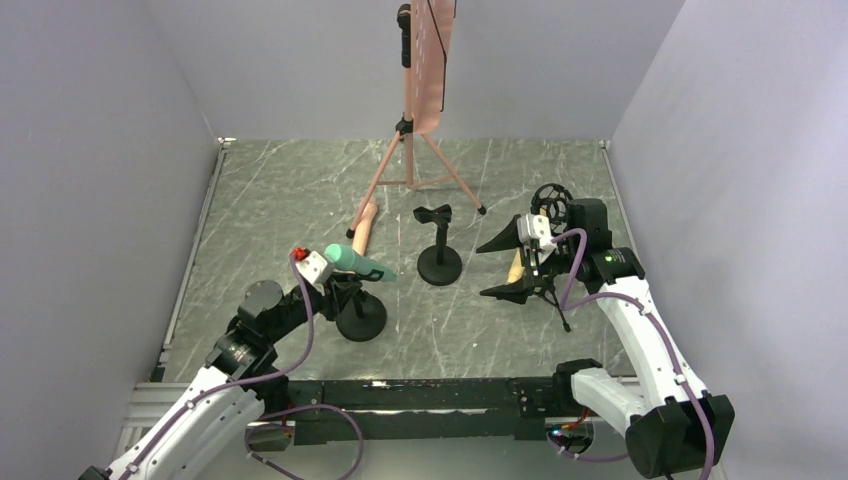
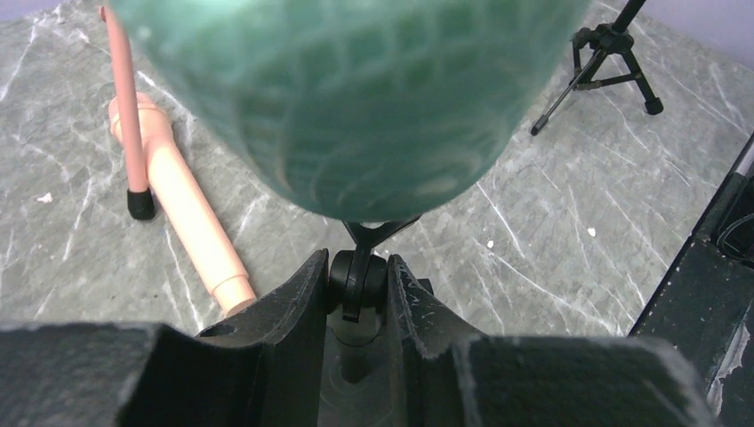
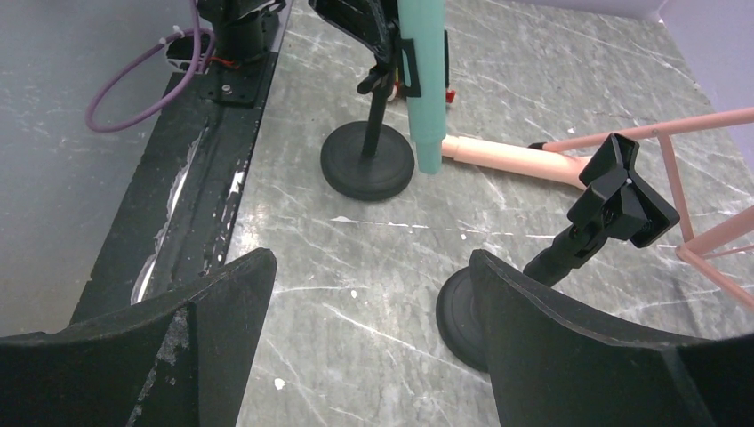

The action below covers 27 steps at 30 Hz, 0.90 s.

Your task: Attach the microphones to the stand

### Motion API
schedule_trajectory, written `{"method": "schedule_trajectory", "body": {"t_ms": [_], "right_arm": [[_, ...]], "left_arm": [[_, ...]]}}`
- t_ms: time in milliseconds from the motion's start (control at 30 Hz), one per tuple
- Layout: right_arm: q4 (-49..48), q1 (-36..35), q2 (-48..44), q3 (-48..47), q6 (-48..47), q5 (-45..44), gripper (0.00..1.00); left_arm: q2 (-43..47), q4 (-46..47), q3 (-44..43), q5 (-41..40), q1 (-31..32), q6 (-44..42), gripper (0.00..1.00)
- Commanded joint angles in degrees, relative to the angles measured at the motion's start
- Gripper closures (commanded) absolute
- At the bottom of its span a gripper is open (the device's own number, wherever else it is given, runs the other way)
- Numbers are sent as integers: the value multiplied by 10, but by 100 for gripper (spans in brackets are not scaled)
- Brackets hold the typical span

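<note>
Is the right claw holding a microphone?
No, the right claw is wide open and empty.

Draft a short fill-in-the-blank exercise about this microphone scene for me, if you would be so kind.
The right gripper has its jaws ___.
The middle stand has an ___ clip.
The microphone lying on the table is ___.
The teal microphone sits in the near stand beside the ___ arm.
Missing words: open; empty; pink; left.
</note>
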State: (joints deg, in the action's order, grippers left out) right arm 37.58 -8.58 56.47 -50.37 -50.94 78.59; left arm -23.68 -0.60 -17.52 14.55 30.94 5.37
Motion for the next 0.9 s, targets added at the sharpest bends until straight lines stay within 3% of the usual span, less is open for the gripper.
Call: {"method": "schedule_trajectory", "body": {"t_ms": [0,367,467,633,867], "right_arm": [[-20,3,-9,-2,-7,32,14],[-18,3,-11,-1,-9,30,14],[-13,3,-9,-3,-14,33,14],[-7,3,-9,-4,-19,35,14],[-8,4,-8,-2,-18,36,14]], "left_arm": [[19,-12,-83,-44,0,0,100],[-55,-31,-200,-209,-15,-86,100],[-104,-12,-225,-210,-73,-97,100],[-202,96,-243,-104,-244,-64,100],[-355,263,-264,-80,-339,-72,100]]}}
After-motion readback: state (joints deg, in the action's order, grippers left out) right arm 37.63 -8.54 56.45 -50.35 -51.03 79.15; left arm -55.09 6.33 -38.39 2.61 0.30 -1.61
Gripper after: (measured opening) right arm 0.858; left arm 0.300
